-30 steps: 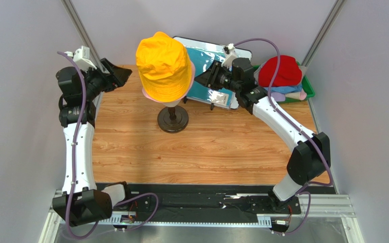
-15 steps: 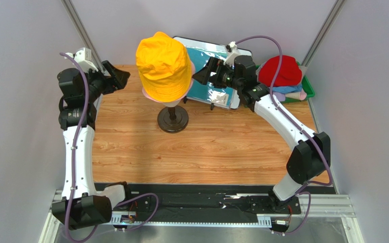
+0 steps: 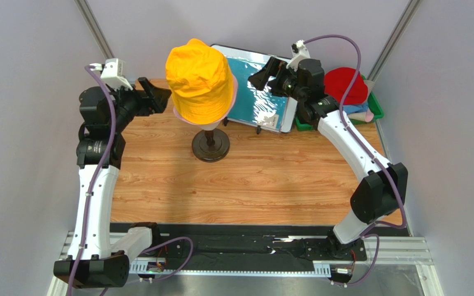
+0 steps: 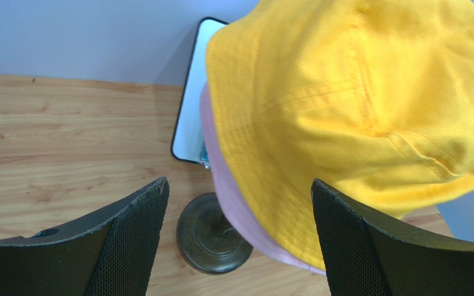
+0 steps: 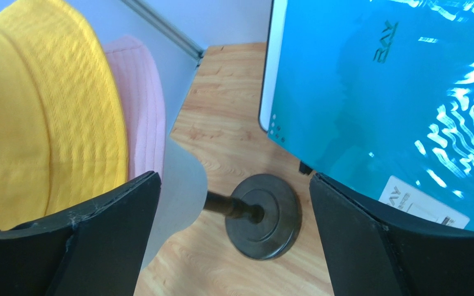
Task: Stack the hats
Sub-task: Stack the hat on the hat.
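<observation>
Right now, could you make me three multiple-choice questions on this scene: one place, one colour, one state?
1. Where is the red hat? A in the green bin; B on the yellow hat; C in the right end effector.
2. Which colour shows just beneath the yellow hat? A blue; B pink; C black.
3. The right end effector is: A open and empty; B shut on the yellow hat; C shut on the red hat.
Answers: 1 A, it tops the pile in the bin; 2 B, the pink hat's brim peeks out below; 3 A, its fingers stand wide apart.
</observation>
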Available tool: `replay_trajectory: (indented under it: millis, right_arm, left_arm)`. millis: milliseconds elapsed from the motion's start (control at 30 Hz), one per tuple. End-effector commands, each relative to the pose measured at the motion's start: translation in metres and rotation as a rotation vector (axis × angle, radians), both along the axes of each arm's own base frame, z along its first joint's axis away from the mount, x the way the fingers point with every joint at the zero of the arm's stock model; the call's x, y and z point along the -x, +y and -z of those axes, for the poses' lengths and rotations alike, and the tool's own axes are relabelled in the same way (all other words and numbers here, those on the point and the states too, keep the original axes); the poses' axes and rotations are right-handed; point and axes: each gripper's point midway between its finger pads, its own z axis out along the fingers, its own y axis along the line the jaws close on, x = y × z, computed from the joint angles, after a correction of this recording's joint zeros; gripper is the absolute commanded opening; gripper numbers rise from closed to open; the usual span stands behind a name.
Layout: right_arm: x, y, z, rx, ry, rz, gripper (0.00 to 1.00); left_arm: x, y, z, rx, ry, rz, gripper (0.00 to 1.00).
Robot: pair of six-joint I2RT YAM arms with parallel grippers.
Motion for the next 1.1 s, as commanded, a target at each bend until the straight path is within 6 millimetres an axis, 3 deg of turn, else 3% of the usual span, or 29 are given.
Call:
replay_trajectory:
  millis: [0,233,400,633,867,1067]
  right_arm:
    - [-0.022,0.006,-0.005,0.07,-0.043,0.093,0.97]
    - [-0.027,0.048,0.043,0.087,0.028,0.045,0.96]
    - [-0.008,0.076,0.064,0.127,0.046,-0.012,0.96]
    - [0.031,0.098,0.063,0.111,0.007,-0.093,0.96]
    - [0.074,0.139,0.059,0.103,-0.03,-0.219,0.96]
    - [0.086,0.161,0.05,0.107,-0.068,-0.268,0.96]
  left_arm:
    - [0.009,-0.017,-0.023,-0.045,-0.07,0.03,0.9]
    - [-0.02,-0.024,-0.018,-0.031,0.001,0.036,0.9]
    - [-0.035,-0.027,-0.015,-0.03,0.025,0.044,0.89]
    - [-0.04,-0.018,-0.014,-0.054,0.031,-0.004,0.9]
    - [-0.043,-0.01,-0.024,-0.05,0.023,-0.04,0.92]
    - [-0.051,-0.013,-0.03,-0.035,0.034,-0.022,0.93]
